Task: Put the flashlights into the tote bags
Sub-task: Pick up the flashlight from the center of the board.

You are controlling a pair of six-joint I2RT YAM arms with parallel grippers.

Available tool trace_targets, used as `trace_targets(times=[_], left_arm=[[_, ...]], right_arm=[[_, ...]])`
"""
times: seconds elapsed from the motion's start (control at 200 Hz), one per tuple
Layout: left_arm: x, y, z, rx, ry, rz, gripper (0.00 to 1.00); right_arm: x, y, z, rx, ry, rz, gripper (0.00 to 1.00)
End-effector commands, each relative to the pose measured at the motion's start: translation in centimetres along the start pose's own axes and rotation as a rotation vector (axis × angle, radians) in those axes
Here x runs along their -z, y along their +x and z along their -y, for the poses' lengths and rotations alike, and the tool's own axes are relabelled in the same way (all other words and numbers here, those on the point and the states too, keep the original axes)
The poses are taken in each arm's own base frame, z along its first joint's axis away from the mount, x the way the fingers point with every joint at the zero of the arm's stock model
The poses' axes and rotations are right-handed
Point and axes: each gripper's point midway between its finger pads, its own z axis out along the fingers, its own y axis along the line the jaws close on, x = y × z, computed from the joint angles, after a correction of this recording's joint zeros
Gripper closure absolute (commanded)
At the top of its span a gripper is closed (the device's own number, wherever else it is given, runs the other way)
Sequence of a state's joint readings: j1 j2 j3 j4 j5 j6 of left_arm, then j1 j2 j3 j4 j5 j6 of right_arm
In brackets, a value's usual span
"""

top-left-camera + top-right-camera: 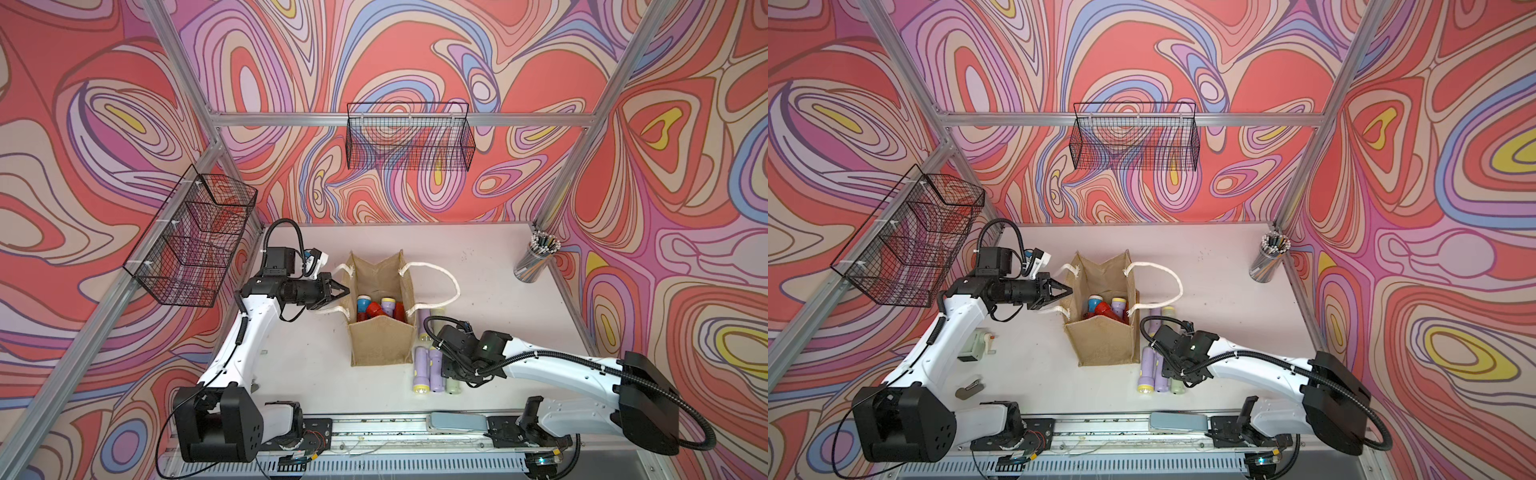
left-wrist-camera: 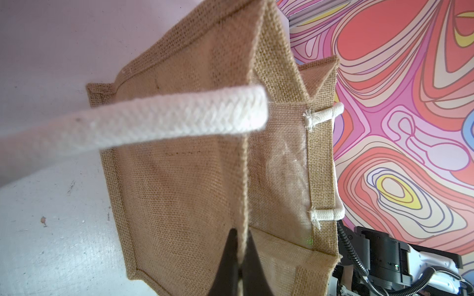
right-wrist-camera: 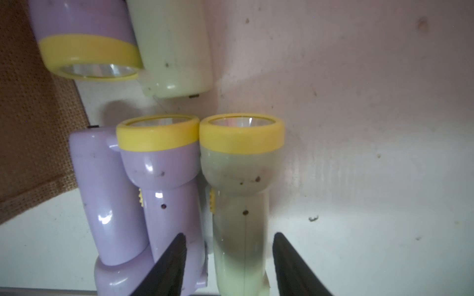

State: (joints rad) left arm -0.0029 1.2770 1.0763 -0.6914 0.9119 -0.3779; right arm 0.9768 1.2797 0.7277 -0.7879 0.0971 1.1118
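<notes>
Five torches (image 1: 420, 365) beside the bag (image 1: 380, 345), more inside, left gripper (image 2: 241, 238) clamped on bag rim, right gripper (image 3: 229, 235) jaws apart astride a green torch (image 3: 238, 205), seemingly not touching.

Nothing legible in any view.
The tote bag (image 1: 380, 345) shows only plain burlap weave. The flashlights (image 3: 238, 194) just beside it carry specks and scuffs, not lettering. A small white mark on the left arm's black joint (image 1: 260, 281), well apart from the bag, is too small to read.
</notes>
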Motion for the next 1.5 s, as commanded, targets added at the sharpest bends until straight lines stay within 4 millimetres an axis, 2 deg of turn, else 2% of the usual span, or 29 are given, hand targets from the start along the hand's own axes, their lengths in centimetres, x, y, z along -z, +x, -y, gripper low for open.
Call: trace_targets(times=[0.0,0.195,0.325,0.536,0.791,0.986,1.077,1.217,1.352,1.497], left_arm=[[0.3,-0.1,0.3,-0.021,0.001,0.006,0.97],[0.2,-0.1,0.3,-0.017,0.005,0.005,0.97],[0.1,-0.2,0.3,-0.017,0.007,0.005,0.97],[0.1,-0.1,0.1,-0.012,0.003,0.006,0.97],[0.1,-0.1,0.1,-0.012,0.000,0.005,0.97],[0.2,-0.1,0.0,-0.013,-0.006,0.008,0.97],[0.1,-0.1,0.0,-0.012,-0.008,0.007,0.97],[0.1,-0.1,-0.1,-0.008,-0.007,0.006,0.97],[0.2,-0.1,-0.1,-0.009,-0.009,0.009,0.97],[0.2,0.0,-0.1,-0.011,-0.013,0.009,0.97]], right_arm=[[0.0,0.6,-0.4,0.000,-0.022,-0.017,0.44],[-0.4,1.8,1.7,-0.045,0.022,-0.043,0.54],[-0.8,2.3,2.9,-0.046,0.065,-0.054,0.55],[-2.1,2.8,3.1,-0.016,0.096,-0.086,0.54],[-3.2,4.2,5.0,-0.011,0.212,-0.153,0.54],[-3.8,4.4,5.3,-0.021,0.226,-0.157,0.66],[-3.4,3.9,5.7,-0.036,0.271,-0.138,0.73],[-0.4,1.1,6.4,-0.060,0.392,-0.016,0.81],[1.9,-2.0,5.9,-0.081,0.348,0.097,0.83],[4.4,-5.1,7.5,-0.146,0.296,0.164,0.85]])
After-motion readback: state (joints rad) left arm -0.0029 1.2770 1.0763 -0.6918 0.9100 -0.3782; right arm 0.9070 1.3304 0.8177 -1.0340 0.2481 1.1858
